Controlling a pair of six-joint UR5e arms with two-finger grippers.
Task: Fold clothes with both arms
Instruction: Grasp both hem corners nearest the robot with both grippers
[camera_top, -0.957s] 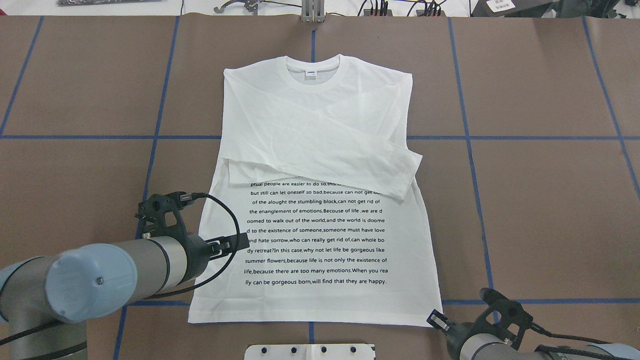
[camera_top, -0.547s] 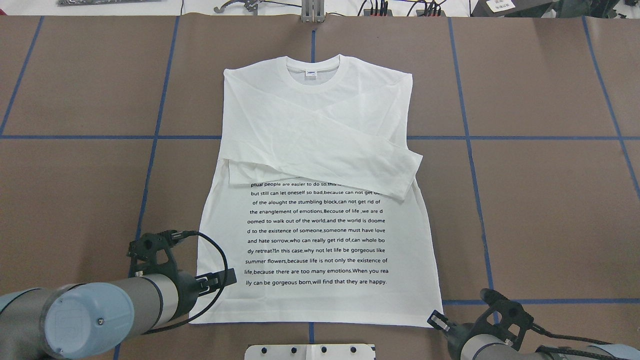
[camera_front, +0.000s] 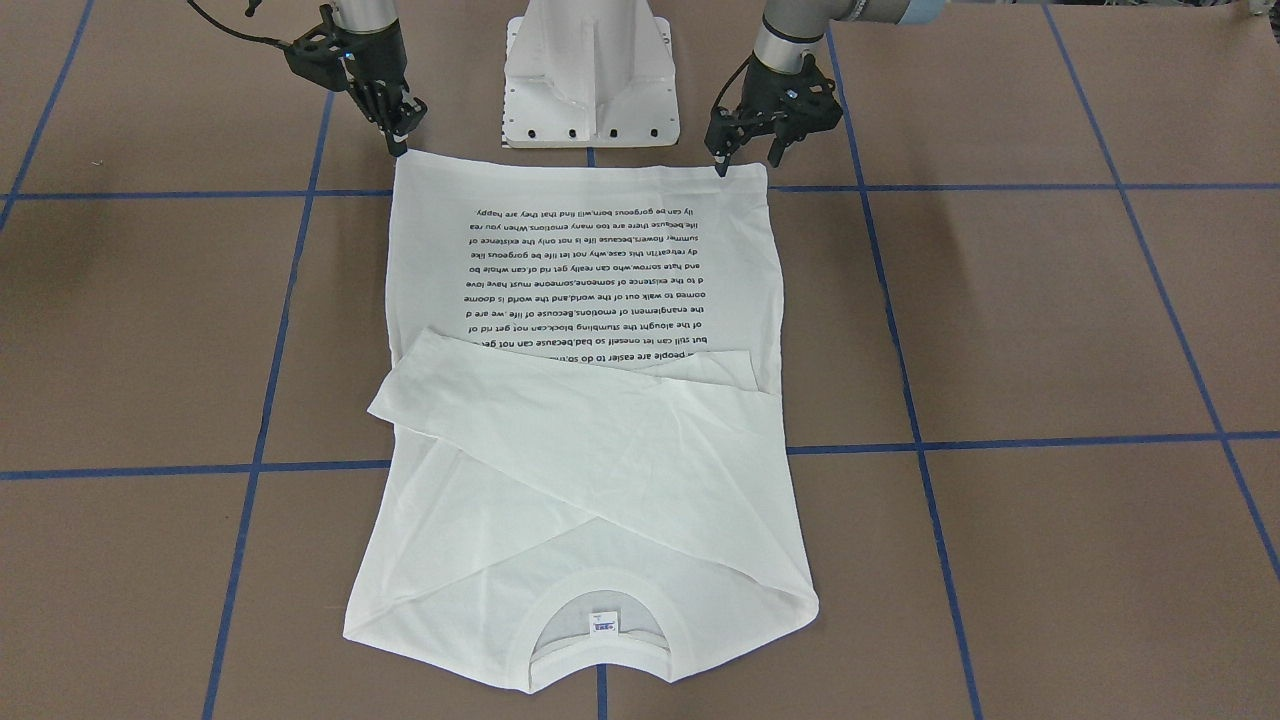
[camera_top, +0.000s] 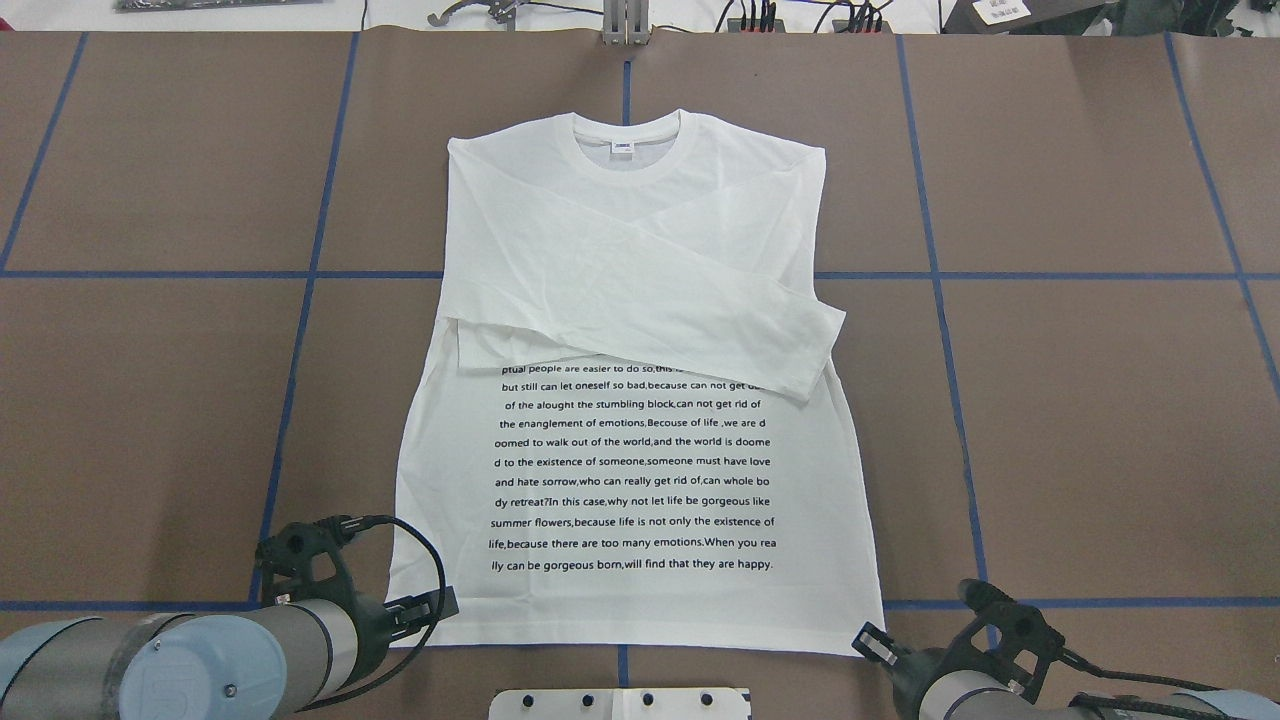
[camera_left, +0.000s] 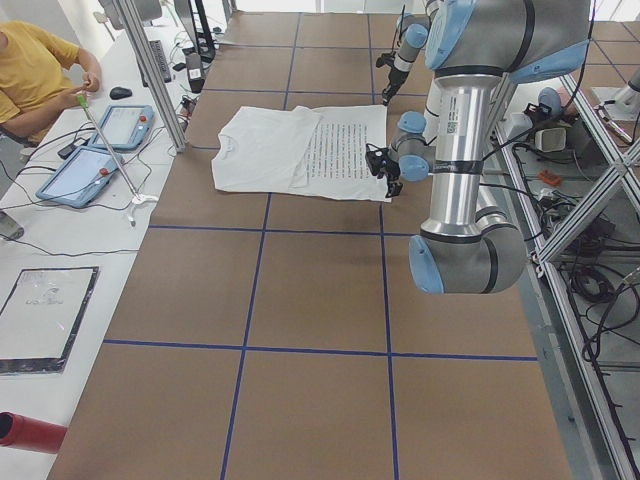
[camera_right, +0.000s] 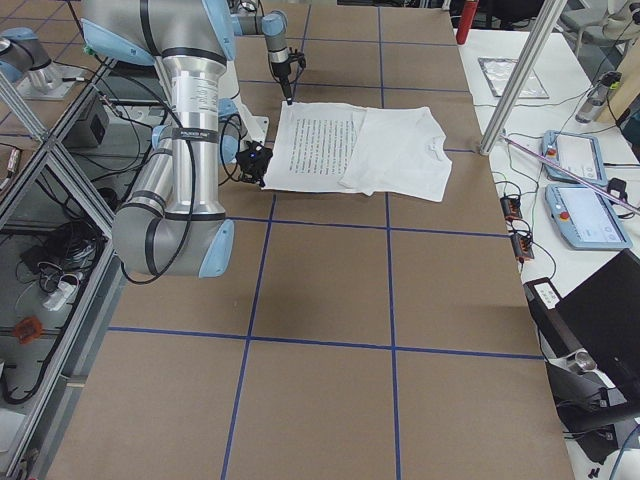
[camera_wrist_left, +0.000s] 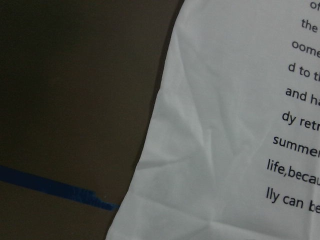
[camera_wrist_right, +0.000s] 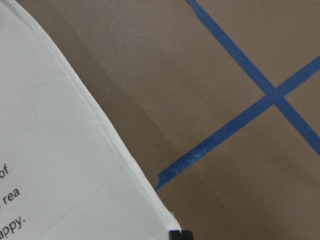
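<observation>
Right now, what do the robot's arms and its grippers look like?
The left arm and the right arm are round silver-grey tubes with light blue caps at the joints. A black cable loops beside the left arm's wrist. Each arm ends in a black two-finger gripper: the left gripper and the right gripper. A small printed label sits on the left arm's big tube.

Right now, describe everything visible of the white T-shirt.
The white long-sleeved T-shirt lies flat, front up, on the table, collar away from the robot. Fabric looks thin, lightly creased. Both sleeves are folded across the chest, covering the top of the black text block. The left pincer and right pincer sit by its hem corners; contact is unclear.
</observation>
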